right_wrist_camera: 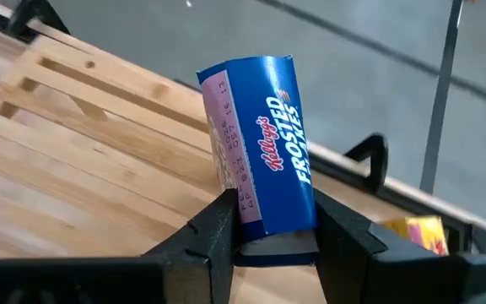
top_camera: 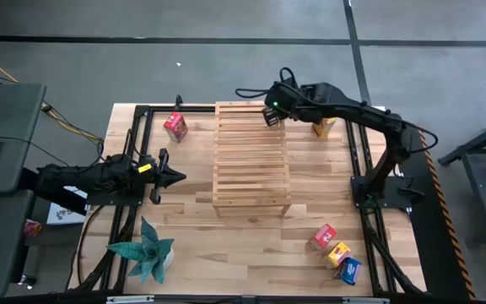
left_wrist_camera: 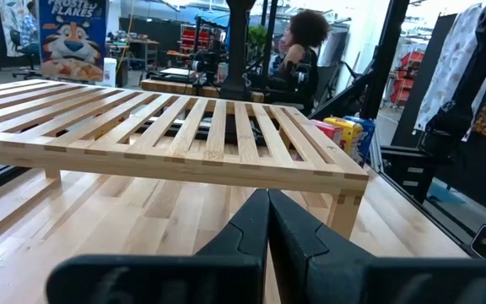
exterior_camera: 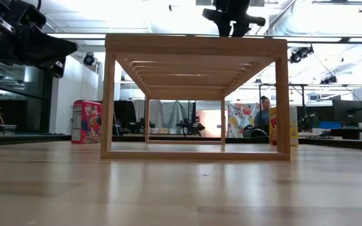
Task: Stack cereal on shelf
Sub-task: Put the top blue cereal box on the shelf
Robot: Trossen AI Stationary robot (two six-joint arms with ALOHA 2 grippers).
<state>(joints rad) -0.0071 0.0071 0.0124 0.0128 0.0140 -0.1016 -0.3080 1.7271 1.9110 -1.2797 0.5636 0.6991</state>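
Note:
The light-wood slatted shelf (top_camera: 251, 156) stands mid-table, also seen in the low view (exterior_camera: 193, 94). My right gripper (top_camera: 272, 116) hangs over its far right corner, shut on a blue cereal box (right_wrist_camera: 264, 139). A red box (top_camera: 175, 127) stands on the table at the shelf's far left, and a yellow one (top_camera: 323, 127) at its far right. A red (top_camera: 321, 238), a yellow (top_camera: 337, 253) and a blue box (top_camera: 349, 270) lie together near the near right corner. My left gripper (top_camera: 175, 176) waits shut, left of the shelf (left_wrist_camera: 167, 127). My right gripper pinches the blue box between its two fingers (right_wrist_camera: 218, 228) at the box's end nearest the wrist (right_wrist_camera: 268, 211). The box juts forward past the fingertips, slightly tilted, over the shelf slats (right_wrist_camera: 91, 143). Whether its free end touches the shelf, I cannot tell.
A teal plant (top_camera: 146, 251) stands at the near left corner. Black frame rails (top_camera: 137, 127) run along the table's left and right sides. Bare tabletop (top_camera: 243, 245) lies between the shelf and the near edge. A person (exterior_camera: 263, 113) sits in the room beyond.

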